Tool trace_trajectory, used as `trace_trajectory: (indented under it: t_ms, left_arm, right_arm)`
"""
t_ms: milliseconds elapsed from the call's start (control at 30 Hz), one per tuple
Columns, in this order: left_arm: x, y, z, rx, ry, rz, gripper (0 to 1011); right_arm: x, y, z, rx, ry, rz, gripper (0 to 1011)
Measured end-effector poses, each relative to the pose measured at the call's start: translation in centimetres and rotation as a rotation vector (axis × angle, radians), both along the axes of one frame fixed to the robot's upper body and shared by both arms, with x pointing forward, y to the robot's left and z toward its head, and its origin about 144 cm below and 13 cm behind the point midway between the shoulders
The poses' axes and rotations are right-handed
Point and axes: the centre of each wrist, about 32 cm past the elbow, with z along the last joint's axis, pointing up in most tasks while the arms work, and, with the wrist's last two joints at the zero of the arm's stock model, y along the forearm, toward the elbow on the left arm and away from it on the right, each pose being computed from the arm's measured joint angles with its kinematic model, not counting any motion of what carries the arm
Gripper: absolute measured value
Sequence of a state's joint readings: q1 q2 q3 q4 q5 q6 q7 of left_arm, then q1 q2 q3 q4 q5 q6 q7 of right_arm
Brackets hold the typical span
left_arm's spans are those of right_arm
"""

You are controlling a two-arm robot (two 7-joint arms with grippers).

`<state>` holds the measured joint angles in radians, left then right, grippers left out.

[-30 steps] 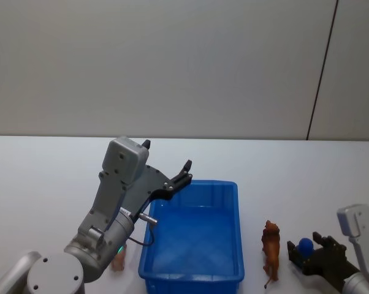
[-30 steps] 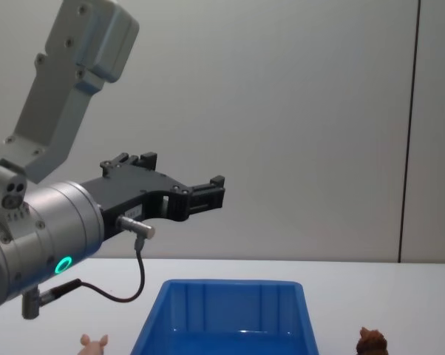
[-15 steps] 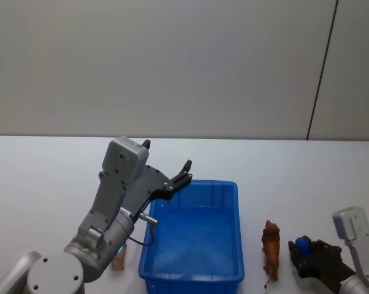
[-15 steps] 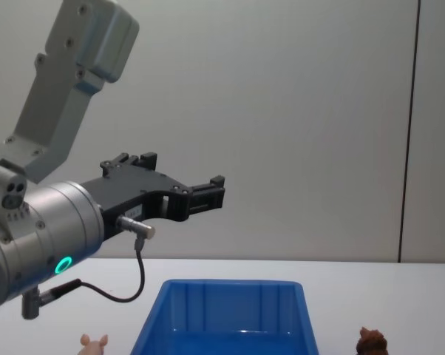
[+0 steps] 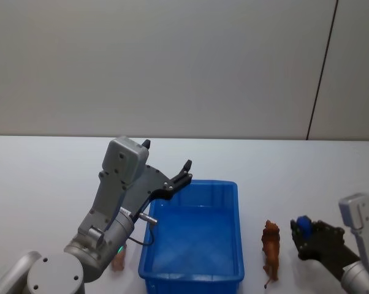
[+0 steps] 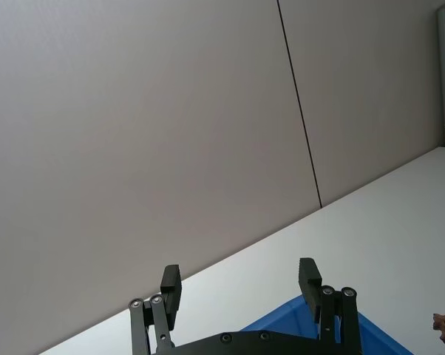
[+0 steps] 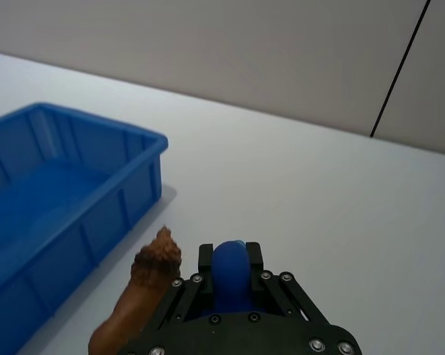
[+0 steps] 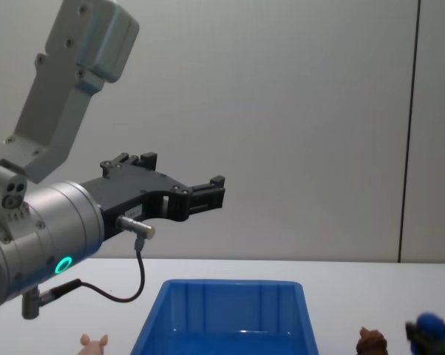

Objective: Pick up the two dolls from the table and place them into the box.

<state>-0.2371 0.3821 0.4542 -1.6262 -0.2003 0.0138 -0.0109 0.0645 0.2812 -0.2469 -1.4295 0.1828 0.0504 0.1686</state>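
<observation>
We hold the blue doll (image 7: 232,272) in our right gripper (image 5: 302,233) (box (image 5: 233,187) empty); left gripper (image 6: 239,275) open, pink doll (image 8: 95,342) untouched.

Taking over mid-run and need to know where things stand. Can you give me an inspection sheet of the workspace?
Surface: white table, no marks seen.
Job's things: box at centre, no doll seen inside; pink doll on the table left of the box, partly hidden by the left arm; blue doll held in the right gripper.
Clutter: brown animal figure on the table between the box and the right gripper.
Grippers: left gripper open, raised over the box's far left corner; right gripper shut on the blue doll, right of the box.
Cables: black cable looped at the left wrist.
Surroundings: plain wall with a dark seam.
</observation>
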Motion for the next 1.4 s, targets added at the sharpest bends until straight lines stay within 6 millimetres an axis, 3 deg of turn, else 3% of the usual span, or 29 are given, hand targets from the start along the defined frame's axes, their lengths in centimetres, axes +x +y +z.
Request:
trace_trajectory:
  t_ms: [367, 667, 1400]
  left_arm:
    - [0.0, 0.0, 0.0, 0.000, 0.000, 0.000, 1001]
    - [0.0, 0.0, 0.0, 0.000, 0.000, 0.000, 1001]
    - [0.0, 0.0, 0.0, 0.000, 0.000, 0.000, 1001]
  right_arm:
    - [0.0, 0.4, 2.5, 0.024, -0.090, 0.022, 197]
    - [0.4, 2.0, 3.5, 0.049, -0.123, 0.110, 149]
    - [2.8, 9.5, 2.1, 0.059, -0.070, 0.371, 84]
